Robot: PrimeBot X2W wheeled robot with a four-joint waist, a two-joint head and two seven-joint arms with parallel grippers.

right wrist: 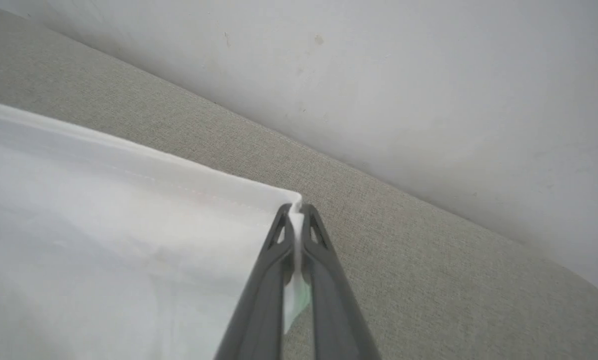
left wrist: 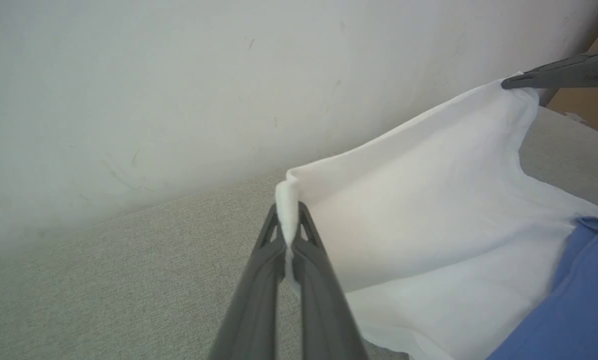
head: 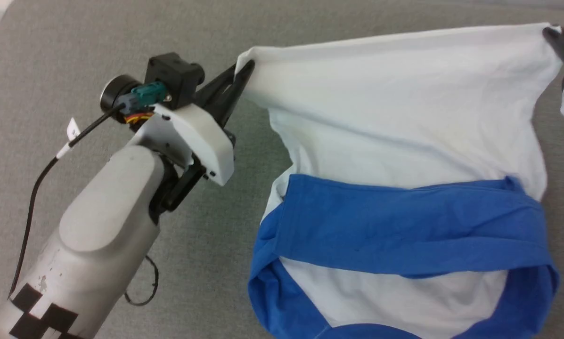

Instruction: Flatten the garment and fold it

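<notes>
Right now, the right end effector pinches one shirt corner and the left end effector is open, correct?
No: the left end effector is shut on the other white corner of the shirt, per the left wrist view. The right end effector pinches its corner.

Beyond your left hand (left wrist: 289, 212), the grey woven tabletop (left wrist: 104, 280) runs up to a plain off-white wall (left wrist: 179, 75) with faint scuffs and marks. Ahead of your right hand (right wrist: 295, 209) the same wall meets the tabletop's far edge, and that edge curves round into a corner to the hand's right. Far off to your left hand's right is a brown panel (left wrist: 588, 107). The light is soft and even.
</notes>
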